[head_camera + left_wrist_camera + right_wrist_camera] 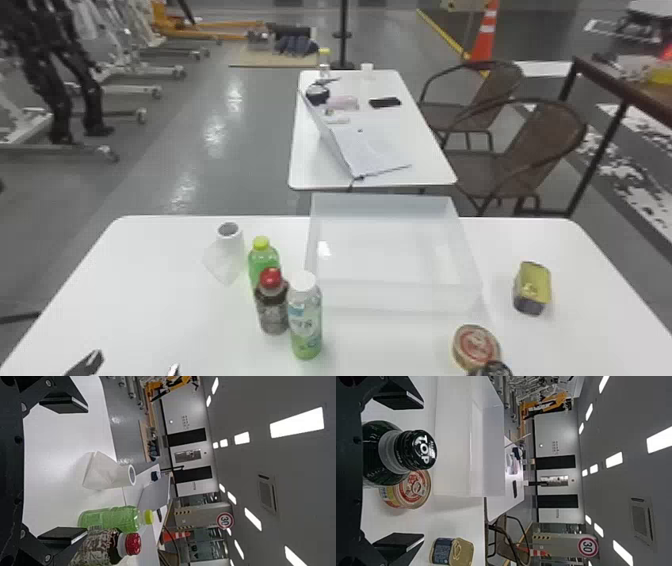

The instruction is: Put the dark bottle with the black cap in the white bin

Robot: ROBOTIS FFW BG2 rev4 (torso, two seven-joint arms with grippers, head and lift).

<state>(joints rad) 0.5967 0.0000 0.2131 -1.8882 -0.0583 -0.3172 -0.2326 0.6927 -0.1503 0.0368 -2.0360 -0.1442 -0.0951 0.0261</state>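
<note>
Presently, right gripper [423, 471] released, dark bottle [379, 455] nearer its left finger [401, 399] — advise centring, closing below black cap [415, 451], lifting clear of white bin [395, 298]. Left gripper [87, 470] — released.

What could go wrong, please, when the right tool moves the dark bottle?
The round can sits close behind the dark bottle, so the right tool might bump the can. The bottle is nearer one finger, so uneven contact could tip it. The white bin has raised walls that might catch it.
</note>
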